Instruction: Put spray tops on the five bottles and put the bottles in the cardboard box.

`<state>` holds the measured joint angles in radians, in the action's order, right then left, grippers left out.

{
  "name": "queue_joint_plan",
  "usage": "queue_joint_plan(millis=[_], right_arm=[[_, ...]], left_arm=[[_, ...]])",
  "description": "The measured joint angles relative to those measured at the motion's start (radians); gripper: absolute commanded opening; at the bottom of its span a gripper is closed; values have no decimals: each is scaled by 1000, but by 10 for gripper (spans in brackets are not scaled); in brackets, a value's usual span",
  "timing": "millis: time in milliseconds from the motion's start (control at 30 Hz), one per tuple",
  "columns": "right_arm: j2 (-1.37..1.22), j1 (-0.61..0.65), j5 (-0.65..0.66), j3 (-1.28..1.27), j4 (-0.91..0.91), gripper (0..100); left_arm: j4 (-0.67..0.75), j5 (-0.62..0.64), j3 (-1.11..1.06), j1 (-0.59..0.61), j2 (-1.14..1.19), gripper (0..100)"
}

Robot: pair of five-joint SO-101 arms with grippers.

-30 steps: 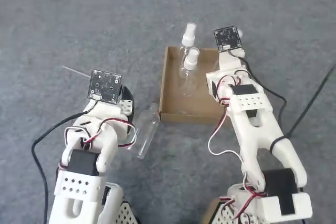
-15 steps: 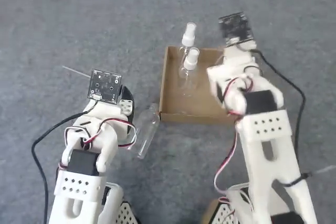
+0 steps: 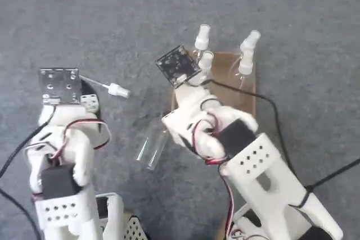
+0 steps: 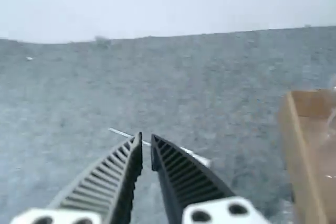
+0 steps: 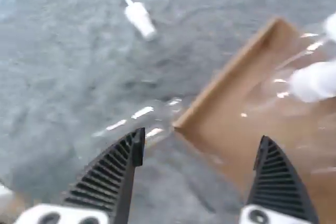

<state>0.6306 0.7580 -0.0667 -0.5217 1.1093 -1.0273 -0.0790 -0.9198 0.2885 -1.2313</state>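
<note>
The right gripper (image 5: 202,145) is held wide open over the corner of the cardboard box (image 5: 236,82), whose left wall is hidden by its arm; four capped bottles (image 3: 246,63) are stood inside. The left gripper (image 4: 146,153) is nearly closed, empty, near the spray top (image 3: 115,89); an uncapped bottle (image 3: 152,147) is laid beside the box on grey carpet (image 3: 84,32)

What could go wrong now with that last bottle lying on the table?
The clear bottle lies on its side, so the open right pincer might nudge it and make it roll away.
That arm hangs over the cardboard box and might bump the four capped bottles standing inside.
The loose spray top has a thin tube that might bend when grabbed.
</note>
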Motion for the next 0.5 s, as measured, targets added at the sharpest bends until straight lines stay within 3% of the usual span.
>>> queue_joint_plan(millis=[267,500], right_arm=[[-192,123,-218,-55,-126,270],[-425,187,-400,-55,-299,270]], left_arm=[[-149,-107,252,109,187,89],[-169,-180,397,183,400,89]])
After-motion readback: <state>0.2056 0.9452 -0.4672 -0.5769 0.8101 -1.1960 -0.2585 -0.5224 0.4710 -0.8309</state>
